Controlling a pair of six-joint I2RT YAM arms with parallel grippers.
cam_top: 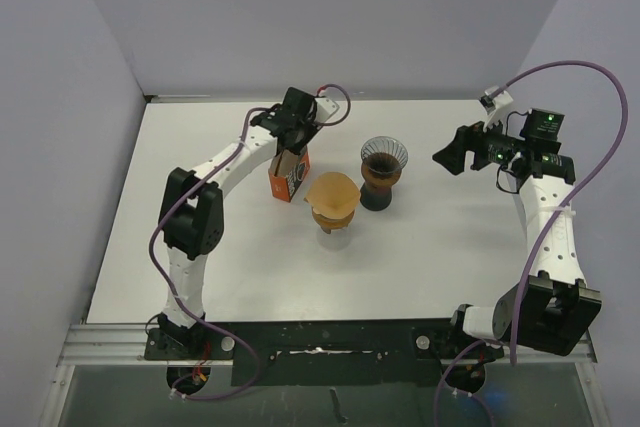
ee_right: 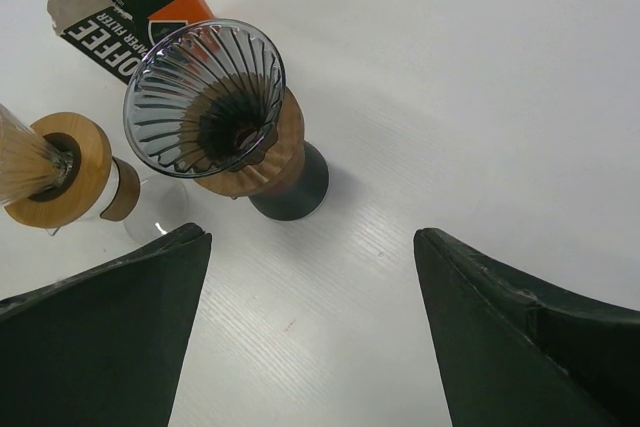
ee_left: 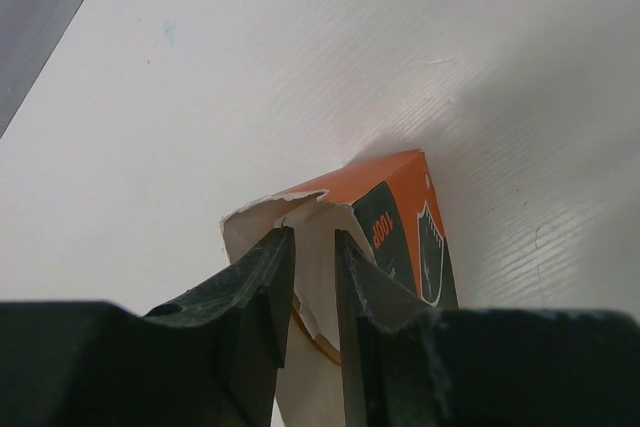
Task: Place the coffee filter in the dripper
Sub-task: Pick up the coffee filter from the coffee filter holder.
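Top view: the left tool (cam_top: 291, 152) hides the mouth of the upright filter box (cam_top: 288, 179), left of the dripper (cam_top: 383, 157).

Left wrist: it reaches with parted fingers for the coffee filter (ee_left: 305, 387), which runs lengthwise into the box, outline unclear.

Right wrist: the right tool (ee_right: 310, 235) is spread.

Orange printed cardboard filter box (ee_left: 395, 207), smooth with a slight sheen, torn to rough off-white paper edges. Clear ribbed glossy dripper cone (ee_right: 200, 87), glass or plastic unclear, over grained wooden collar (ee_right: 288, 142) and matt dark base (ee_right: 295, 197). Matt white table (ee_right: 480, 97), finely lined. Left gripper (ee_left: 313, 242) in scuffed matt black plastic.
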